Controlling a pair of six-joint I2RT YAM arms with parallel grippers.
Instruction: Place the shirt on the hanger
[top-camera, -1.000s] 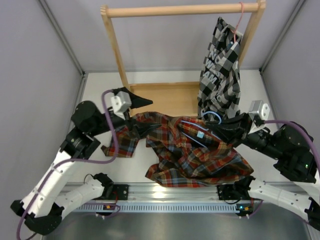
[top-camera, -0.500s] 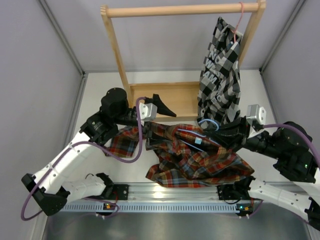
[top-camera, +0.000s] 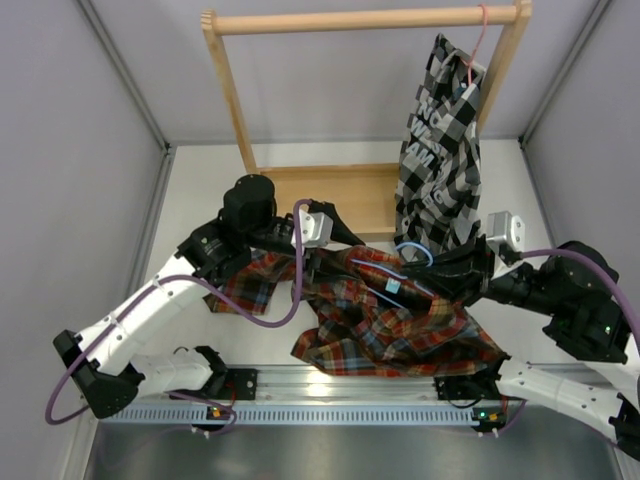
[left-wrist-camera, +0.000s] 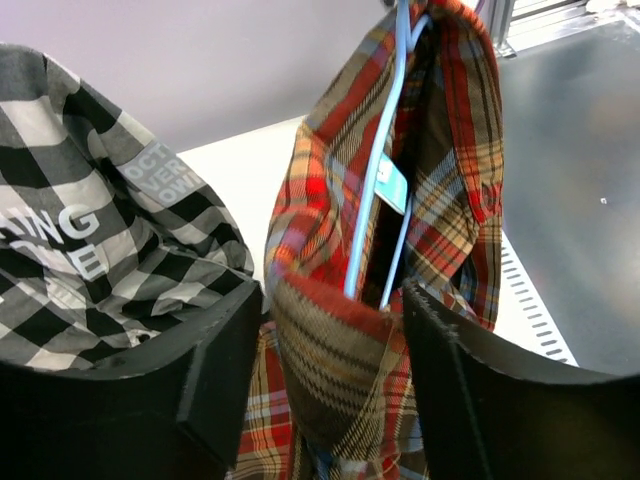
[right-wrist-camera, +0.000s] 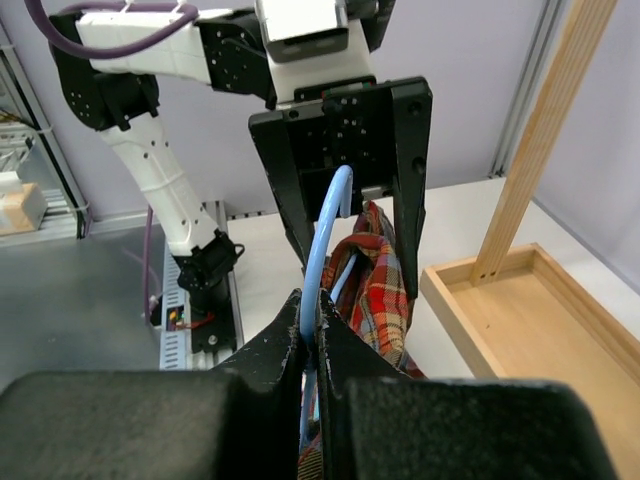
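Observation:
The plaid shirt (top-camera: 390, 320) lies bunched on the table in front of the arms, its collar end lifted. The light-blue hanger (top-camera: 415, 250) runs down inside that opening; its wires show in the left wrist view (left-wrist-camera: 375, 190). My right gripper (top-camera: 432, 268) is shut on the hanger's hook (right-wrist-camera: 325, 230), jaws pinched on the wire (right-wrist-camera: 312, 305). My left gripper (top-camera: 345, 240) is open at the collar and faces the right one (right-wrist-camera: 355, 235). In the left wrist view (left-wrist-camera: 330, 310) a fold of the shirt (left-wrist-camera: 340, 350) stands between its spread fingers.
A black-and-white checked shirt (top-camera: 440, 140) hangs on a pink-red hanger (top-camera: 481, 30) from the wooden rack's rail (top-camera: 365, 20), just behind the right gripper. The rack's wooden base tray (top-camera: 340, 195) lies behind the left gripper. Grey walls close both sides.
My left arm has swung from the shirt's left side rightward to the collar, its open jaws now around a fold. The right gripper, holding the hanger, has shifted slightly left.

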